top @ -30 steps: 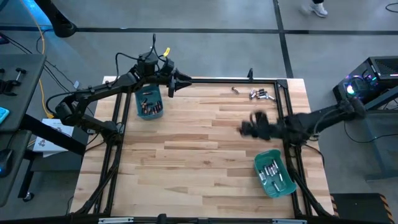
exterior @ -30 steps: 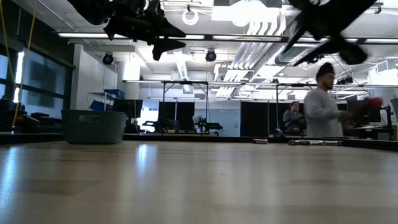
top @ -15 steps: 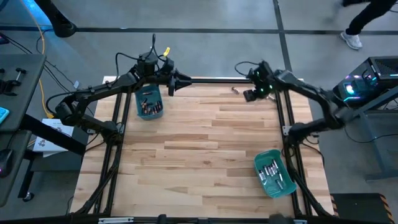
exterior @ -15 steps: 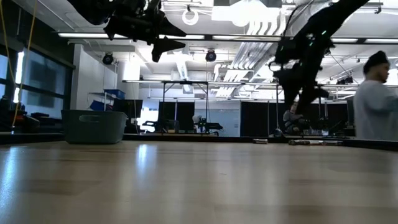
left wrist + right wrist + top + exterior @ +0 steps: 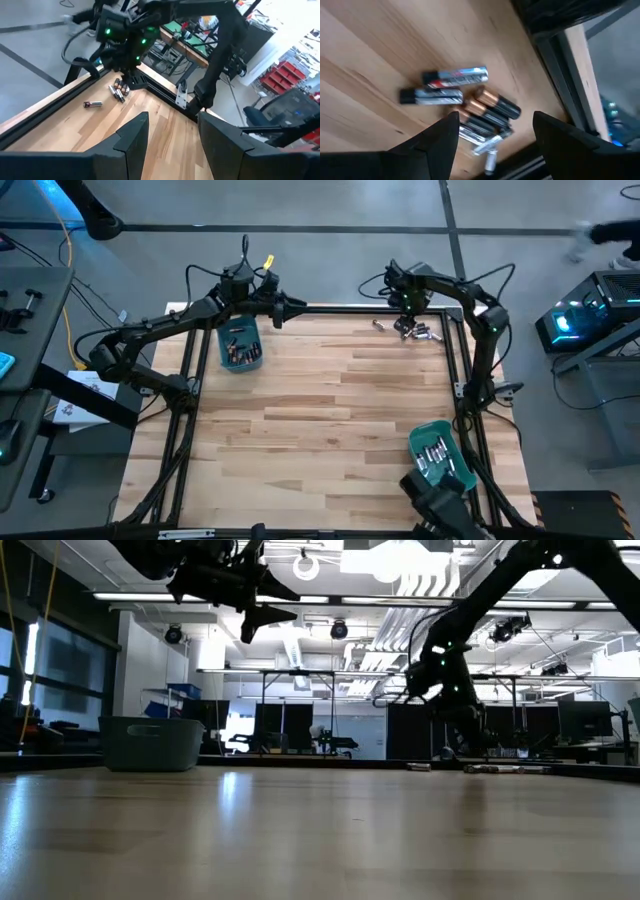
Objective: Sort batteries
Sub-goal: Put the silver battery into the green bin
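While right gripper hovers part open, empty, over loose batteries on counter; left gripper parted, empty.

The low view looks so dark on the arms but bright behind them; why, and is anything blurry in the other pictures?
Low view: bright ceiling lights backlight both arms into silhouettes, and the table shows a soft sheen. Right wrist view: the batteries and the right gripper look slightly smeared. High view: even light, with a blurred dark shape at the bottom edge. Left wrist view: the right gripper is soft-edged.
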You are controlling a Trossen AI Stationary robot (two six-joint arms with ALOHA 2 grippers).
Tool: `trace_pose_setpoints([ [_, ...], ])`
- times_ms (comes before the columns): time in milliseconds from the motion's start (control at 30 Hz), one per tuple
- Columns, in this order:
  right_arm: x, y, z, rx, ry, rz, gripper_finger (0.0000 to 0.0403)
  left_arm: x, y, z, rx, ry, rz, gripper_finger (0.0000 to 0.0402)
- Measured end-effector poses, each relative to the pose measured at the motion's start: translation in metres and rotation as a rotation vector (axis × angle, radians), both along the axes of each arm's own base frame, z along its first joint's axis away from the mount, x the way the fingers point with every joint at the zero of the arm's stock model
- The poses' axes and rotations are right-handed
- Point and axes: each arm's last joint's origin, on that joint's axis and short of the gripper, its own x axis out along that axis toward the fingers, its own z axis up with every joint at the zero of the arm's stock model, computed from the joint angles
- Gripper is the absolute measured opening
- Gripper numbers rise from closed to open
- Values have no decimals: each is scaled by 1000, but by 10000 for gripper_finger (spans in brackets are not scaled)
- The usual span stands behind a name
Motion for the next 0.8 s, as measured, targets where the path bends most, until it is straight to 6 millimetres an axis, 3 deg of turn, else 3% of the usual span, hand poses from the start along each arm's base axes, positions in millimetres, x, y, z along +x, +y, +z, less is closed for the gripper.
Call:
trace_pose_setpoints([
  [167,-8,-9,-16,24,103,49,247,0,0,0,-10,-3,4,165],
  [400,-13,-15,-23,34,103,65,247,0,0,0,-17,-4,7,165],
  [800,-7,-3,-36,25,165,120,247,0,0,0,-6,-2,7,165],
])
